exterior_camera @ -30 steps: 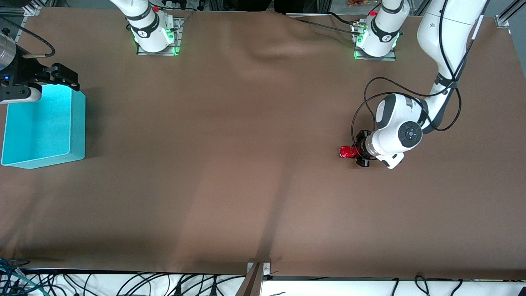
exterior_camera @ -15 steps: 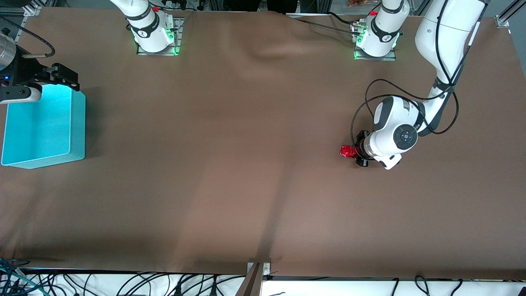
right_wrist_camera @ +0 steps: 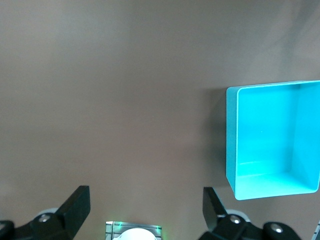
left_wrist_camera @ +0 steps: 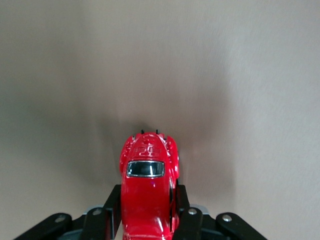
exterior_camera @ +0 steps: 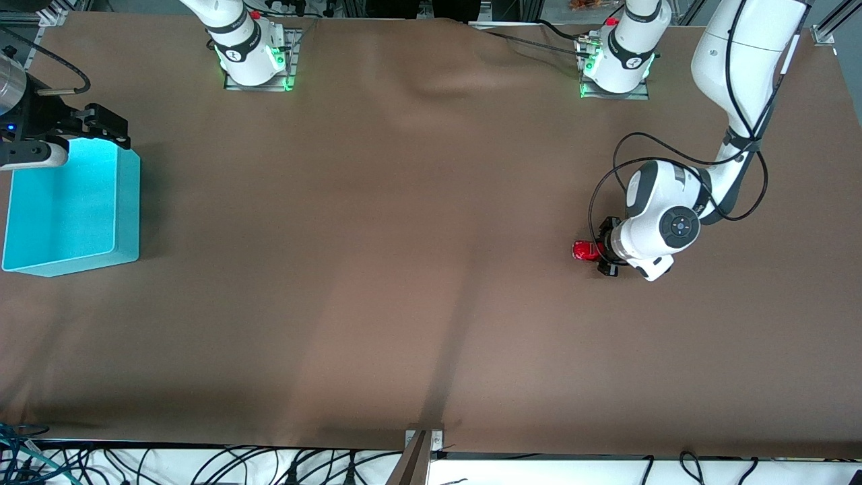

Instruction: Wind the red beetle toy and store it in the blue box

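The red beetle toy (exterior_camera: 584, 250) (left_wrist_camera: 148, 192) is low on the brown table toward the left arm's end. My left gripper (exterior_camera: 598, 252) (left_wrist_camera: 148, 206) is shut on its sides, black fingers (left_wrist_camera: 113, 207) pressed against both flanks, the toy's nose sticking out past them. The blue box (exterior_camera: 71, 207) (right_wrist_camera: 272, 140) stands empty and open at the right arm's end of the table. My right gripper (exterior_camera: 111, 131) (right_wrist_camera: 145, 206) hangs open with nothing in it by the box's corner nearest the bases; that arm waits.
Both arm bases (exterior_camera: 254, 54) (exterior_camera: 616, 64) stand along the table edge farthest from the front camera. A black cable (exterior_camera: 609, 175) loops off the left wrist. The brown cloth (exterior_camera: 431, 81) bulges slightly between the bases. Wide bare table lies between toy and box.
The left gripper has slid the red toy along the table toward the left arm's end, after a slight drift the other way. The right arm and the box have not moved.
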Robot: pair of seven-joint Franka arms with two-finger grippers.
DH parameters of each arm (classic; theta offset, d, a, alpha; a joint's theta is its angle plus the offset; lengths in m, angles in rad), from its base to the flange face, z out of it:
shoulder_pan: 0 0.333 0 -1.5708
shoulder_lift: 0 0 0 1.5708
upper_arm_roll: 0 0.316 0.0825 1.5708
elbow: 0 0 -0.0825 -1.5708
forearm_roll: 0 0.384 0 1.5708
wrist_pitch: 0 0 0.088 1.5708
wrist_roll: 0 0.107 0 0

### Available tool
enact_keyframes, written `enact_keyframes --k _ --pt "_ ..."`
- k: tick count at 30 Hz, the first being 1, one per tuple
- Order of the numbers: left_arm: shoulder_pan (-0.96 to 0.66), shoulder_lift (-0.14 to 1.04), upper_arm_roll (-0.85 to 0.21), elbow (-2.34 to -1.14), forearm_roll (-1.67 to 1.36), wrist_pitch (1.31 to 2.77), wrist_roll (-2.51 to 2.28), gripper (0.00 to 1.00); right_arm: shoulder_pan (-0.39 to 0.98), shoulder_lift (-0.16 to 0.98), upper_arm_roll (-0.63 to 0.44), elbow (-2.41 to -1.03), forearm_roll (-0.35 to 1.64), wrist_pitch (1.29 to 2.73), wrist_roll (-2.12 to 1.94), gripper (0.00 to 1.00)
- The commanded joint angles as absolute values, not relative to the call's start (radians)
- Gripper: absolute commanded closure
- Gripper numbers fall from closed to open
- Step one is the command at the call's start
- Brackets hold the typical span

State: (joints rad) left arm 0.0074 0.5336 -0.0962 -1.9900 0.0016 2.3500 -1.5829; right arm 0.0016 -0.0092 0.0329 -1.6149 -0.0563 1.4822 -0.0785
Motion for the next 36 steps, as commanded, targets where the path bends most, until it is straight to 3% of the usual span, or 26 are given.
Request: enact_keyframes --k 1,36 --pt "0.015 0.609 -0.064 -1.964 0.043 2.418 -1.572 1.0 -0.002 0.003 0.034 -1.583 -0.054 1.459 -0.078 0.0" --pt "0.026 0.624 0.012 -1.951 0.029 2.424 -1.424 1.0 -0.002 0.002 0.034 -1.583 -0.054 1.459 -0.078 0.0"
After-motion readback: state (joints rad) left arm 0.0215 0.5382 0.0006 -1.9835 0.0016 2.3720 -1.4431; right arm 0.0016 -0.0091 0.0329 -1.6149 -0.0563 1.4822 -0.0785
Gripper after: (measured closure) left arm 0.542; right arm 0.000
